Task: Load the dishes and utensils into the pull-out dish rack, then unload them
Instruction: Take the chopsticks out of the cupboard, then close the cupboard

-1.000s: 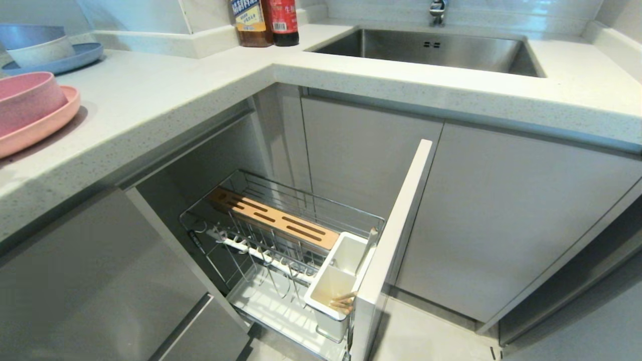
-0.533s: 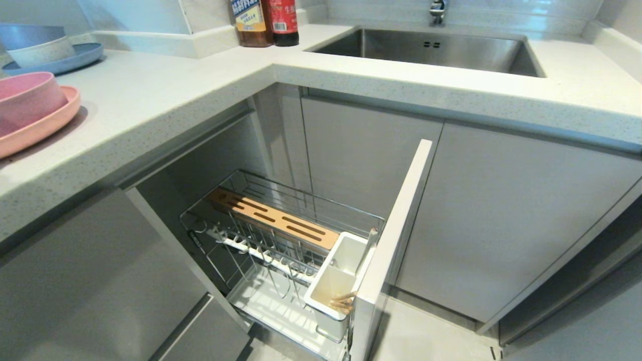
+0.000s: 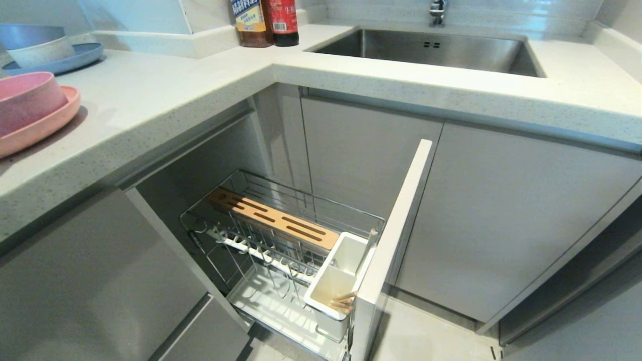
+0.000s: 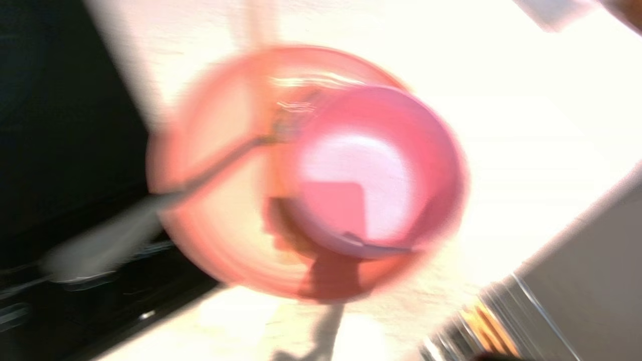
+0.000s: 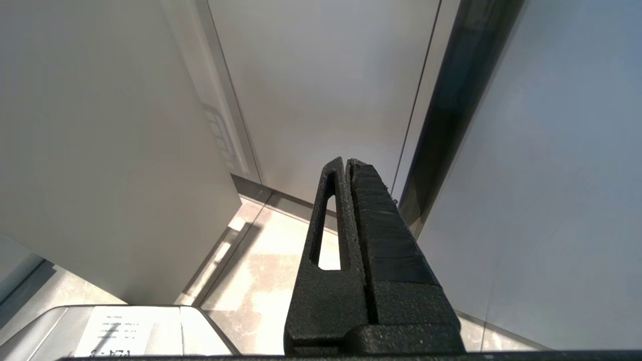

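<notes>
Head view: we see the pull-out rack [image 3: 281, 235] drawn out of the cabinet below the counter [image 3: 165, 95]. Its wooden strip [image 3: 273, 224] lies along the top, and the chopsticks [image 3: 343, 302] stand in the nearer white cup [image 3: 331, 291]. The pink bowl [image 3: 25, 100] sits on the pink plate [image 3: 42, 125] at the counter's left edge, with a blue plate [image 3: 65, 57] of stacked bowls behind. Neither arm appears here.

Left wrist view: we look down, through blur, on the bowl [image 4: 371, 170] resting off-centre on the plate [image 4: 215, 200]; a fork [image 4: 220, 160] lies across the plate. The left gripper itself is not visible; its fingers are closed.

Right wrist view: the right gripper [image 5: 348, 165] hangs idle near the cabinet fronts, fingers pressed together on nothing.
</notes>
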